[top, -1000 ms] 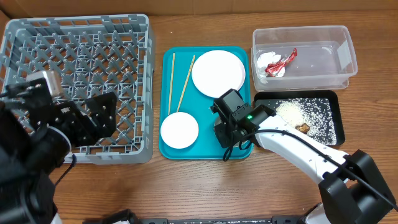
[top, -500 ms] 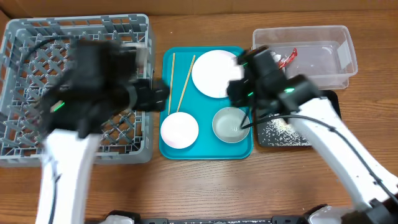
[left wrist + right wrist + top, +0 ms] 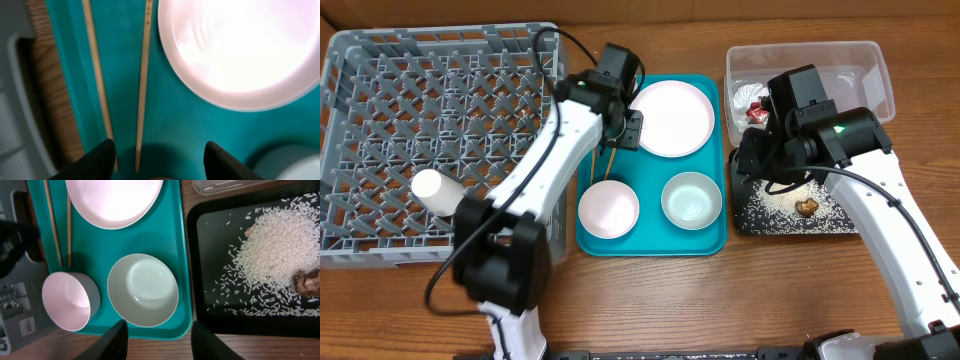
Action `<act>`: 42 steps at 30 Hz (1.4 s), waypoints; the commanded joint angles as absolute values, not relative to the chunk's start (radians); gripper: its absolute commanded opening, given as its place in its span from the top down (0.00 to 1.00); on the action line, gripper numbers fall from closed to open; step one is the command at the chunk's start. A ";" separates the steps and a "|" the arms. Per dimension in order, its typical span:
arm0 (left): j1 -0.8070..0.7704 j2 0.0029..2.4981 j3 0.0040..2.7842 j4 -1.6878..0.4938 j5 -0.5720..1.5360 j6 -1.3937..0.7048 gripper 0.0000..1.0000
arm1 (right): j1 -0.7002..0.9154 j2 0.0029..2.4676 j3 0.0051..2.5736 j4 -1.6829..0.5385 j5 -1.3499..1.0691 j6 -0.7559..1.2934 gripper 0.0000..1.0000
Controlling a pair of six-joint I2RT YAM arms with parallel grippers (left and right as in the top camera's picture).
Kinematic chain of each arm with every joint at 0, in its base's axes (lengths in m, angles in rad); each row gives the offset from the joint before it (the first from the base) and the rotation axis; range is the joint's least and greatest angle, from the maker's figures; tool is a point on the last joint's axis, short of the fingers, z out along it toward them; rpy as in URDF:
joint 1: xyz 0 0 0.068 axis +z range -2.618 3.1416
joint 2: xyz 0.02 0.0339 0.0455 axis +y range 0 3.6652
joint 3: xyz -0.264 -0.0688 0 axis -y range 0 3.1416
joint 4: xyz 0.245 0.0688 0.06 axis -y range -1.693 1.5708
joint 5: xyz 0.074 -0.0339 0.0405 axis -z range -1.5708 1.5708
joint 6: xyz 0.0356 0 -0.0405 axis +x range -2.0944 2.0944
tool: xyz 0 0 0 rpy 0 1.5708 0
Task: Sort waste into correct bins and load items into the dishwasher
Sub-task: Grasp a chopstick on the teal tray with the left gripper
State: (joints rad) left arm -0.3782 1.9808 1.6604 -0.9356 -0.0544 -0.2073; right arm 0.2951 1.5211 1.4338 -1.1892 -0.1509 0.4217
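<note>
While its jaws stand apart with nothing clamped between them, the left end effector (image 3: pixel 159 148) hangs low over the two chopsticks (image 3: pixel 144 75), close to one end of the pair. Both sticks lie in the gap between its dark fingertips (image 3: pixel 102 152), the left stick just beside the left tip. They are thin, pale wood, lying flat and side by side on the teal tray (image 3: pixel 715 245). Their long axes run from the tray's far edge toward its near edge, almost parallel, drawing slightly together toward the end effector. Just beside them on the tray sits the pale pink plate (image 3: pixel 670 118), with the small pink dish (image 3: pixel 608 208) and the greenish-white bowl (image 3: pixel 691 199) nearer the front. The right end effector (image 3: pixel 160 330) is likewise open and empty, held high above the seam between the teal tray and the black tray (image 3: pixel 850 228). The black tray carries scattered rice (image 3: pixel 270 250) and a brown chunk (image 3: pixel 307 282). Behind it the clear tub (image 3: pixel 865 110) holds the red-and-white wrapper (image 3: pixel 757 105). On the left of the wooden worktop (image 3: pixel 650 300), the grey rack (image 3: pixel 380 90) holds a white cup (image 3: pixel 435 190) lying on its side.
</note>
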 commanded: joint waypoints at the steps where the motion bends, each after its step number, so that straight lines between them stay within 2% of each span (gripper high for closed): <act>1: -0.373 2.070 1.658 -0.883 -0.086 -0.183 0.44 | 0.292 1.515 1.443 -1.180 -0.159 0.411 0.60; 6: -0.365 2.161 1.658 -0.862 -0.138 -0.180 0.61 | 0.292 1.515 1.443 -1.177 -0.159 0.411 0.60; 12: -0.347 2.231 1.658 -0.817 -0.125 -0.183 0.59 | 0.292 1.515 1.443 -1.177 -0.159 0.411 0.60; 17: -0.346 2.246 1.658 -0.796 -0.126 -0.179 0.66 | 0.292 1.515 1.443 -1.179 -0.159 0.411 0.60; 20: -0.346 2.246 1.658 -0.796 -0.123 -0.179 0.79 | 0.292 1.515 1.443 -1.180 -0.159 0.411 0.61; 22: -0.345 2.246 1.658 -0.804 -0.108 -0.180 0.95 | 0.292 1.515 1.443 -1.180 -0.159 0.411 0.62; 29: -0.336 2.223 1.765 -0.937 -0.093 -0.181 0.96 | 0.292 1.515 1.443 -1.184 -0.159 0.411 0.68; 35: -0.298 2.139 1.983 -1.081 -0.062 -0.228 0.96 | 0.292 1.515 1.443 -1.184 -0.159 0.411 0.68; 42: -0.247 2.017 2.053 -1.259 -0.115 -0.227 0.96 | 0.292 1.515 1.443 -1.185 -0.159 0.411 0.67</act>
